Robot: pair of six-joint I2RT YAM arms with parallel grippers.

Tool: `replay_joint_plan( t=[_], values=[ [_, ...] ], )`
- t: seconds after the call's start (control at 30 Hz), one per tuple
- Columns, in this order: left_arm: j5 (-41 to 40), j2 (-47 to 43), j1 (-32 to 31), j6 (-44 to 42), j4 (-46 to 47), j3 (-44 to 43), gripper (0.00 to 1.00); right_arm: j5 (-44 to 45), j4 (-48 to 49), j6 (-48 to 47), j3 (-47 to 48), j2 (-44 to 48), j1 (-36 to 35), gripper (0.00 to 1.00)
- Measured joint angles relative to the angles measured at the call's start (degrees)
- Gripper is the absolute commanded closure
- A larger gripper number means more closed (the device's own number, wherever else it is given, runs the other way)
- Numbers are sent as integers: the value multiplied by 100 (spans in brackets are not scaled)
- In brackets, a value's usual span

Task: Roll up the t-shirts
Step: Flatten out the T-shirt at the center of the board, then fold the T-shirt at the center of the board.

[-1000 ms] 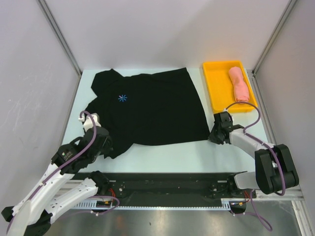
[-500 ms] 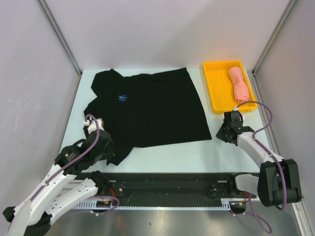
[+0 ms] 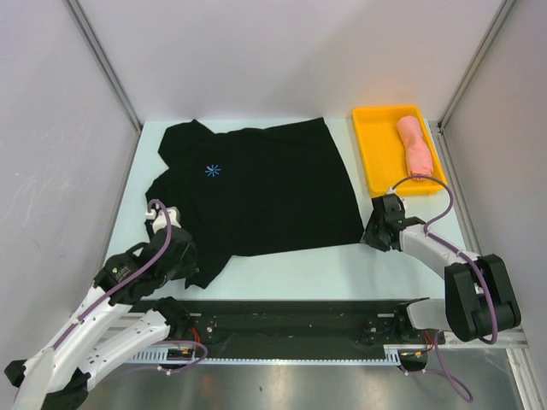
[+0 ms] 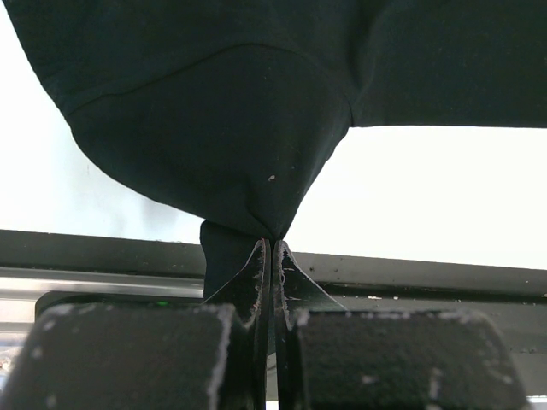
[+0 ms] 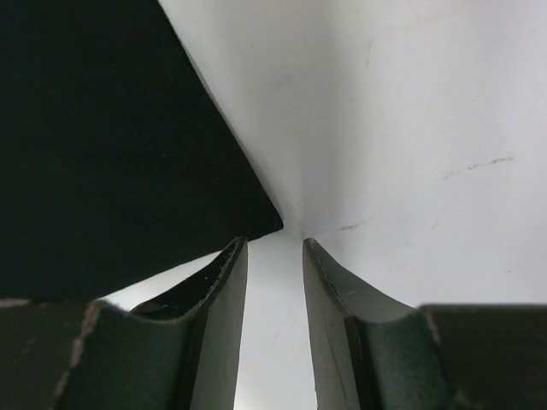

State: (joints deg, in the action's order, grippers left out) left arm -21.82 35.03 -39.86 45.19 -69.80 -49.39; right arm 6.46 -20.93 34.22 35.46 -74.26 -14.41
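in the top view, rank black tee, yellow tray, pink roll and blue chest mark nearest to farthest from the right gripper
From the right gripper:
1. black tee, its near-right corner at the fingertips.
2. yellow tray, just beyond, far right.
3. pink roll, lying in the tray.
4. blue chest mark, far left on the tee.

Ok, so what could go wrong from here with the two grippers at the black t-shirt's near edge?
1. The right gripper is open, with the black t-shirt corner lying just outside the gap, not between the jaws; closing here may grab nothing.
2. The left gripper pinches only a small tip of cloth, which could slip out when pulled.
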Motion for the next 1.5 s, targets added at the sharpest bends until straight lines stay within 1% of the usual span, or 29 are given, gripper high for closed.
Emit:
replay_joint_plan(
  t=[0.23, 0.3, 0.4, 0.47, 0.6, 0.8, 0.87, 1.0, 1.03, 1.1, 1.13, 1.2, 1.37, 1.5],
  values=[
    [0, -26, 0, -2, -37, 0, 100, 87, 254, 33, 0, -243, -13, 68],
    [0, -31, 0, -2, -66, 0, 100, 94, 330, 52, 0, -273, -13, 68],
    [0, -39, 0, -2, -109, 0, 100, 116, 389, 85, 0, -291, -37, 66],
    [0, -55, 0, -2, -114, 0, 100, 131, 413, 114, 0, -295, -52, 62],
    [-2, -57, 0, -2, -125, 0, 100, 164, 417, 164, 0, -271, -92, 57],
    [0, -55, 0, -9, -125, 0, 100, 216, 422, 225, 0, -63, -111, 58],
    [-2, -55, 0, -11, -125, 0, 100, 216, 435, 227, 0, -105, -111, 62],
    [0, -55, 0, -15, -125, 0, 100, 214, 511, 240, 0, -313, -118, 68],
    [0, -55, 0, -15, -125, 0, 100, 216, 535, 245, 4, -354, -118, 75],
    [0, -52, 0, -17, -125, 0, 100, 223, 586, 238, 4, -380, -118, 85],
    [0, -48, 0, -20, -125, 0, 100, 227, 595, 249, 4, -393, -118, 94],
    [2, -26, 0, -24, -127, 0, 100, 232, 592, 267, 2, -398, -116, 100],
    [66, 72, 0, -76, -142, 0, 100, 214, 538, 278, 2, -363, 2, 100],
    [179, 87, -2, -181, -173, 0, 100, 219, 317, 166, 2, -85, 273, 100]
  ],
)
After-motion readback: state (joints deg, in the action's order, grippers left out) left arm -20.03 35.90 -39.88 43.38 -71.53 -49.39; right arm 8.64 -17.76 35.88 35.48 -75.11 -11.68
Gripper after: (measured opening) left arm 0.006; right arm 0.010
